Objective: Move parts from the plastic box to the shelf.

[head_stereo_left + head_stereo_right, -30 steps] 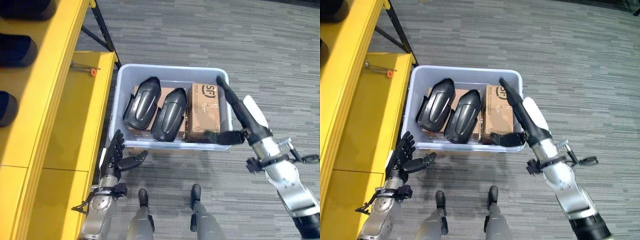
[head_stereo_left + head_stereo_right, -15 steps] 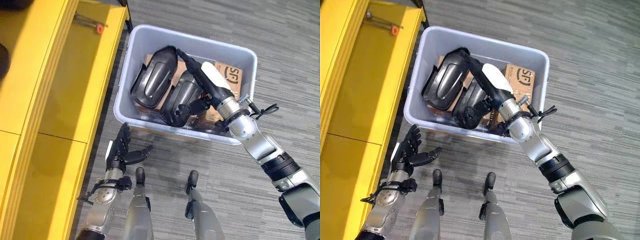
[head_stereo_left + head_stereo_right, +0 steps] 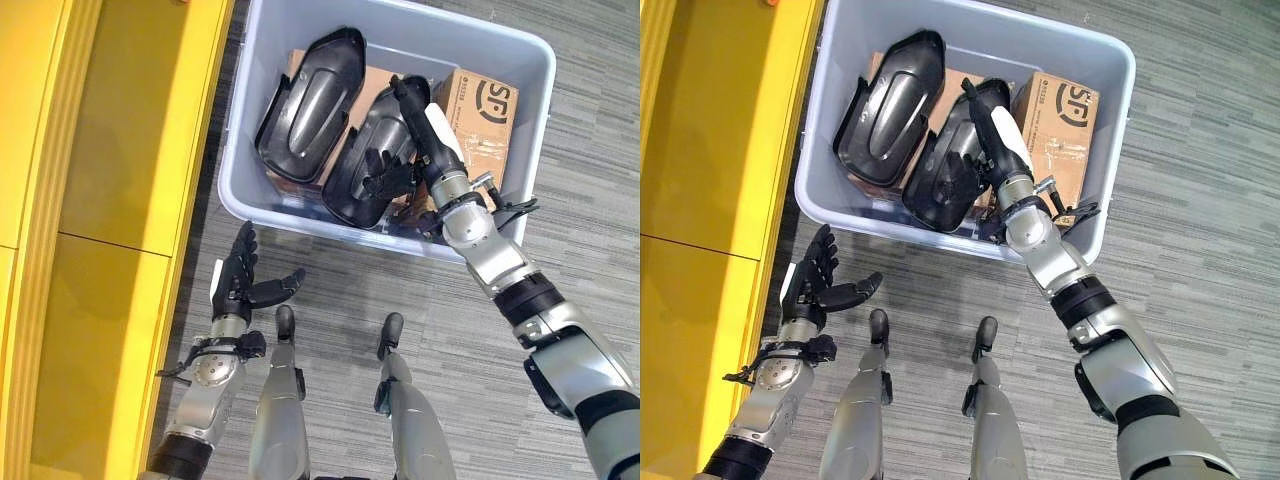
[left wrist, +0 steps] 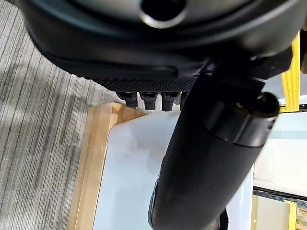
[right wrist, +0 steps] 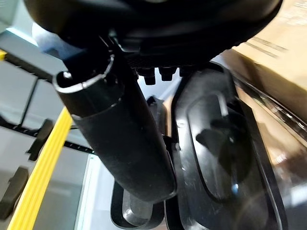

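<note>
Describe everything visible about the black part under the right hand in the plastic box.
The black part is a glossy, dark, elongated moulded shell, plastic by its look, with a raised rim and a smooth domed middle. It lies tilted in the plastic box, resting on cardboard, beside a matching second black part and next to a cardboard box. The right hand reaches over it with fingers spread; whether they touch cannot be told.

The cardboard box [image 3: 478, 120] carries dark print, seemingly a logo; nothing else legible.

Parts [image 3: 310, 105] in box [image 3: 530, 150] — shelf [image 3: 110, 150] leftward
</note>
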You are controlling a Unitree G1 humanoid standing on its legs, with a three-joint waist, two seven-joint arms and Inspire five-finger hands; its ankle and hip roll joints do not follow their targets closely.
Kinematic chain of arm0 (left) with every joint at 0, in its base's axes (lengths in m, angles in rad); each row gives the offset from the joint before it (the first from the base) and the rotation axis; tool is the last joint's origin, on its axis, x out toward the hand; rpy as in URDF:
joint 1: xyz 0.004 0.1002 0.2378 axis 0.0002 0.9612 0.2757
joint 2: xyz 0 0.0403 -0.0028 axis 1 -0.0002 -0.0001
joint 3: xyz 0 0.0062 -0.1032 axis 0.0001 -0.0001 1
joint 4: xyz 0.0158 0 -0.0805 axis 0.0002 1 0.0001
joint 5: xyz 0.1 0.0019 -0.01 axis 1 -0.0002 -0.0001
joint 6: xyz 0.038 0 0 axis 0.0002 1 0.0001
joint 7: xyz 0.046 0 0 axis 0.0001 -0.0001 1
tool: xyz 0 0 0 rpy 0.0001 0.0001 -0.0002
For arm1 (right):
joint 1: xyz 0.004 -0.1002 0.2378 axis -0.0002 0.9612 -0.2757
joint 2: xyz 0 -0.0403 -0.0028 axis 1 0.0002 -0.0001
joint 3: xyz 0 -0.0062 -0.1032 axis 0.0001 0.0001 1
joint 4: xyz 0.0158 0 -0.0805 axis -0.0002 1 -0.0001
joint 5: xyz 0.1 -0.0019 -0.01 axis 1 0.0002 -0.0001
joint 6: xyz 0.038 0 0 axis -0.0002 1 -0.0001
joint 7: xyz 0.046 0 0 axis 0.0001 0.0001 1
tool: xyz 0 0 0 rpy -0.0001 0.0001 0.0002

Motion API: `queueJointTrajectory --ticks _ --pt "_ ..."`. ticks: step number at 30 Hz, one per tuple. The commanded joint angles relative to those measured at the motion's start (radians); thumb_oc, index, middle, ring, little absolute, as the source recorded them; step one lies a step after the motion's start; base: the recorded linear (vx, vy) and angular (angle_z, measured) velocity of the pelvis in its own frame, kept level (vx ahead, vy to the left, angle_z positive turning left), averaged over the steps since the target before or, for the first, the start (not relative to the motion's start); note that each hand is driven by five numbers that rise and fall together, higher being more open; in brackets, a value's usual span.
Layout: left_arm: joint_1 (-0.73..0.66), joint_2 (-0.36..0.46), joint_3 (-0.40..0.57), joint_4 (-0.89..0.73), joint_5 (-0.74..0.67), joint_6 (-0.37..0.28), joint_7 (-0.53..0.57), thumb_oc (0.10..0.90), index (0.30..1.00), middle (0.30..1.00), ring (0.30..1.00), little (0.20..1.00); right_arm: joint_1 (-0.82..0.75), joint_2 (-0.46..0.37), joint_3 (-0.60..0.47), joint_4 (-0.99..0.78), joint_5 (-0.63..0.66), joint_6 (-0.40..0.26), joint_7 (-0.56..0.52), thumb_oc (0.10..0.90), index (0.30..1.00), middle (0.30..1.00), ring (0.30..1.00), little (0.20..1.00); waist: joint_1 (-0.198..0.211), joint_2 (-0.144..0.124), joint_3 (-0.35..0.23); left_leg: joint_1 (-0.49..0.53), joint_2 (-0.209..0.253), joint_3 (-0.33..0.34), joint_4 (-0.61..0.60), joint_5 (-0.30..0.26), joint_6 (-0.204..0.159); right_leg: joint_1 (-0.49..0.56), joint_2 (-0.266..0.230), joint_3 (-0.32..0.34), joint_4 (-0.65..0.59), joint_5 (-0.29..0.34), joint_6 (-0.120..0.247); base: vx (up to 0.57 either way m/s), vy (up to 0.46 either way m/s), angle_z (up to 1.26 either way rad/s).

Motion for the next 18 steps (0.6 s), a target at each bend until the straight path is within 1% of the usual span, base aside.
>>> queueJointTrajectory --ticks 1,3,9,15,16,18 --pt "0.008 0.036 -0.015 -0.089 -0.023 -0.053 0.017 0.900 1.000 1.000 1.000 1.000 -0.162 -0.021 -0.019 -0.059 0.062 -0.075 -0.056 0.900 1.000 1.000 1.000 1.000 -0.020 0.006 -0.021 -0.049 0.011 0.011 0.072 -0.049 0.011 0.096 -0.072 0.053 0.118 -0.164 0.074 0.00 0.000 0.00" --pt "0.000 0.038 -0.019 -0.086 -0.026 -0.054 0.027 0.900 1.000 1.000 1.000 1.000 -0.169 -0.008 -0.017 -0.039 0.104 -0.081 -0.058 0.900 1.000 1.000 1.000 1.000 -0.022 0.004 -0.007 -0.061 0.012 0.007 0.094 -0.066 0.012 0.090 -0.070 0.054 0.131 -0.173 0.072 0.00 0.000 0.00" --pt "-0.017 0.044 -0.028 -0.089 -0.031 -0.058 0.035 0.900 1.000 1.000 1.000 1.000 -0.196 -0.003 -0.011 0.012 0.164 -0.087 -0.056 0.900 1.000 1.000 1.000 1.000 -0.023 0.009 0.016 -0.101 0.012 -0.003 0.137 -0.084 0.016 0.062 -0.065 0.052 0.165 -0.187 0.068 0.00 -0.004 0.01" --pt "-0.022 0.051 -0.037 -0.092 -0.034 -0.059 0.042 0.900 1.000 1.000 1.000 1.000 -0.222 0.011 0.008 0.056 0.200 -0.094 -0.056 0.900 1.000 1.000 1.000 1.000 -0.021 0.011 0.016 -0.152 0.011 -0.012 0.163 -0.094 0.021 0.027 -0.059 0.048 0.173 -0.186 0.066 0.00 -0.010 0.04" --pt "-0.029 0.053 -0.041 -0.089 -0.036 -0.061 0.047 0.900 1.000 1.000 1.000 1.000 -0.229 0.016 0.014 0.059 0.213 -0.097 -0.055 0.900 1.000 1.000 1.000 1.000 -0.018 0.010 0.016 -0.178 0.010 -0.020 0.181 -0.105 0.024 0.017 -0.057 0.044 0.178 -0.190 0.066 0.00 0.000 0.00" --pt "-0.035 0.055 -0.046 -0.086 -0.036 -0.063 0.051 0.900 1.000 1.000 1.000 1.000 -0.235 0.021 0.019 0.058 0.211 -0.100 -0.055 0.900 1.000 1.000 1.000 1.000 -0.016 0.010 0.016 -0.194 0.007 -0.024 0.191 -0.109 0.026 0.009 -0.055 0.040 0.182 -0.193 0.066 0.00 0.000 0.00"
